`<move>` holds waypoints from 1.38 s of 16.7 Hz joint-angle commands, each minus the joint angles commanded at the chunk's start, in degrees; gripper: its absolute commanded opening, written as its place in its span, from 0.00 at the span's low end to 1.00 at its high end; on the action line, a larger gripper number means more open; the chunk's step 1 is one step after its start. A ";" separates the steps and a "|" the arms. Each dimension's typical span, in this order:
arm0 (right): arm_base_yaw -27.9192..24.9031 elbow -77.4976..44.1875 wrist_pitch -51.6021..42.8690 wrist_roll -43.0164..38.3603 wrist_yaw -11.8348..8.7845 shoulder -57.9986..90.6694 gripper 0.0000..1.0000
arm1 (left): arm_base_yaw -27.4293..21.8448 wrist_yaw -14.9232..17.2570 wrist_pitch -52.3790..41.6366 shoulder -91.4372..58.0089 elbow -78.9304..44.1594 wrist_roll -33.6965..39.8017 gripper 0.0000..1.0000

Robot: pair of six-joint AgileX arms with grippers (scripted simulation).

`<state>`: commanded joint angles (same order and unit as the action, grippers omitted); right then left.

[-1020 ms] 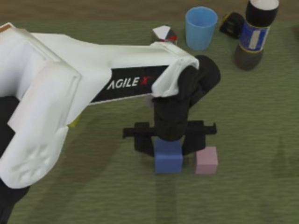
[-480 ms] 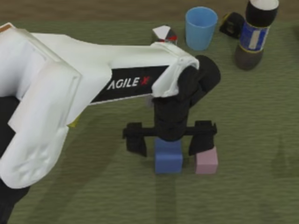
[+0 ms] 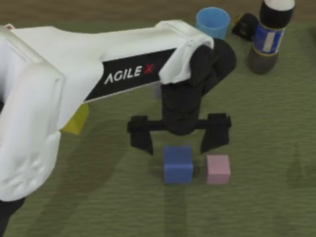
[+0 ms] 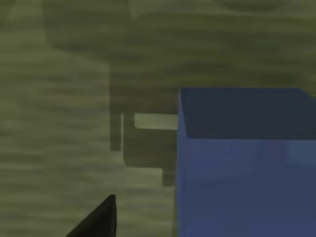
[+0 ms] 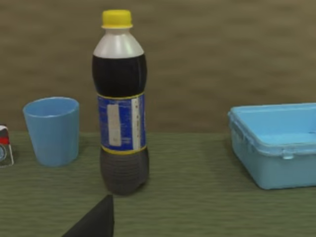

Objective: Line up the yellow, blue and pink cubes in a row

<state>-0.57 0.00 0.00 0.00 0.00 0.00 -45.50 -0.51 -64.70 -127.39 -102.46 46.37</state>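
While claw (image 3: 179,138) gapes: blue cube (image 3: 177,164) beside pink cube (image 3: 217,169).

Blue cube (image 3: 177,164), pink cube (image 3: 217,169) matte; table cloth (image 3: 266,148) green, woven; bottle (image 5: 120,103) glossy plastic.

Up at the far edge of the green worktop (image 3: 256,148) stands a light-blue cup (image 3: 213,20), upright and partly hidden. Just beside it on the right lies a small dark object (image 3: 245,24), too small to make out. Next comes a cola bottle (image 3: 269,34) with a blue label, upright. The right wrist view adds a light-blue plastic container (image 5: 276,143), well apart from the bottle.
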 joint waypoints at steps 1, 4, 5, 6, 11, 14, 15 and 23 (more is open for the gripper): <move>0.00 0.00 0.00 0.00 0.00 0.00 1.00 | 0.12 0.01 -2.09 0.56 -1.38 0.00 1.00; 0.00 0.00 0.00 0.00 0.00 0.00 1.00 | 0.36 0.03 -4.93 1.75 -3.59 -0.09 1.00; 0.00 0.00 0.00 0.00 0.00 0.00 1.00 | 0.36 0.03 -4.93 1.75 -3.59 -0.09 1.00; 0.00 0.00 0.00 0.00 0.00 0.00 1.00 | 0.36 0.03 -4.93 1.75 -3.59 -0.09 1.00; 0.00 0.00 0.00 0.00 0.00 0.00 1.00 | 3.00 0.04 -4.86 1.34 -3.98 -3.99 1.00; 0.00 0.00 0.00 0.00 0.00 0.00 1.00 | 9.22 0.14 -5.17 0.84 -4.66 -12.64 1.00; 0.00 0.00 0.00 0.00 0.00 0.00 1.00 | 11.76 0.19 -5.35 0.60 -4.82 -16.56 1.00; 0.00 0.00 0.00 0.00 0.00 0.00 1.00 | 31.93 0.59 -6.37 -0.74 -6.08 -47.45 1.00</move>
<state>-0.57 0.00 0.00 0.00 0.00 0.00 -13.57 0.08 -71.06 -128.12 -108.54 -1.08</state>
